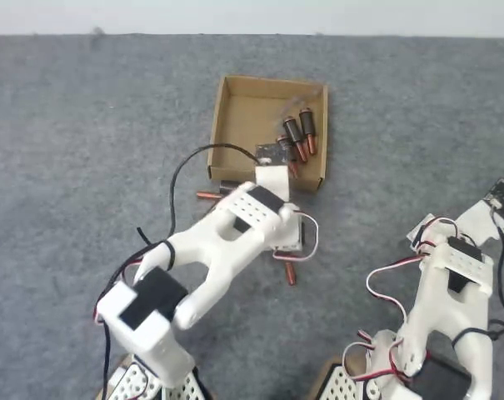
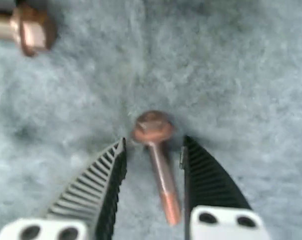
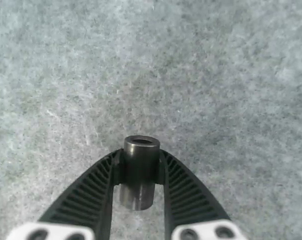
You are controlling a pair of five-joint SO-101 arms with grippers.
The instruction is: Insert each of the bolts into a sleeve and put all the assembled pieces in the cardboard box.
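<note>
Surface: grey, felt-like mat covers the bench from side to side; a pale wall strip runs along the far edge.
Box: cardboard box sits on the mat at the far middle, open top up, with several assembled pieces lying against its right wall.
Left arm: left arm stretches from the near edge towards the box's front wall.
Left hand: left hand is released, low over the mat, its fingers spread on either side of a bolt that lies flat between them, with a gap on each side.
Far bolt: far bolt lies on the mat beyond the left hand, well apart from it.
High-view bolts: front bolt lies just before the box's front wall; side bolt lies beside the left arm; the left hand flanks the side bolt.
Right hand: right hand is clenched on a dark sleeve, bore end pointing away from the wrist, over plain mat.
Right arm: right arm stands by the right edge, well apart from the box.
Room: mat runs wide left of the box and between the two arms.
</note>
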